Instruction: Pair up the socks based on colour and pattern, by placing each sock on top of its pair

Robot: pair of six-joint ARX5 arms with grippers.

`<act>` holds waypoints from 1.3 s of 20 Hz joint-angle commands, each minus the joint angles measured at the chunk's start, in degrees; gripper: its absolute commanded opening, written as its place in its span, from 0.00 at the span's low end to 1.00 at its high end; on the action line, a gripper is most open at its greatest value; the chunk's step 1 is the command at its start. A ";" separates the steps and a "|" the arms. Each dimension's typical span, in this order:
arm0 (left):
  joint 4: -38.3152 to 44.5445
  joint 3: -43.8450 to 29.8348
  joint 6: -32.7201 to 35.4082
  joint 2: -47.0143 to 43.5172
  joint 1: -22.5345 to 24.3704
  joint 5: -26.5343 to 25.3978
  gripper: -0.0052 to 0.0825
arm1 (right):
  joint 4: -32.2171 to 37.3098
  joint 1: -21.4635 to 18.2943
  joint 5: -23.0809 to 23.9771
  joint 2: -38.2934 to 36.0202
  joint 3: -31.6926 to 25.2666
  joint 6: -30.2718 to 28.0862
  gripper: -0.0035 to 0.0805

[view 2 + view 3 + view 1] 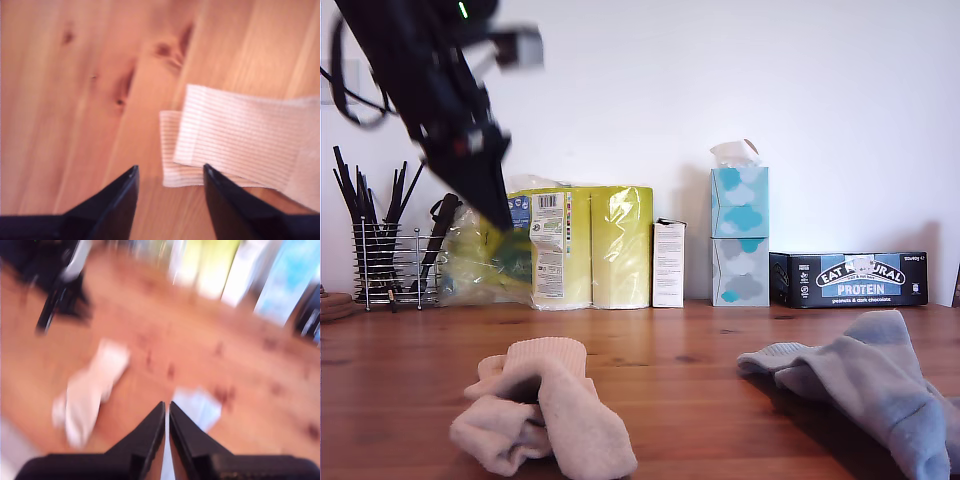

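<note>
The beige socks [542, 412] are seen stacked near the desk's [670, 350] front, the grey socks [865, 385] toward the exterior view's right. My first gripper [170, 172] is held open and empty; my second gripper [166, 407] nearly closed, empty. Both should be withdrawn high, without snagging.

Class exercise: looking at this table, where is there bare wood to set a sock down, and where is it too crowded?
Free: the wooden table between the beige socks and the blue-grey socks, and the strip in front of the packages. Crowded: the back edge, with the wire utensil holder, yellow paper rolls, tissue boxes and protein bar box.
</note>
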 commanded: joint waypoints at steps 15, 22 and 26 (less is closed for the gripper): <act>24.96 -12.00 -17.35 -18.29 16.55 11.85 0.03 | 54.21 -33.40 -14.08 4.87 -29.38 0.04 0.03; 33.90 -33.57 -23.10 -38.75 22.51 11.87 0.03 | 47.95 -36.52 -17.22 -9.11 -37.81 0.15 0.03; 30.40 -41.07 -26.88 -52.37 22.36 8.92 0.03 | 39.60 -36.50 -17.11 -20.61 -40.79 2.19 0.03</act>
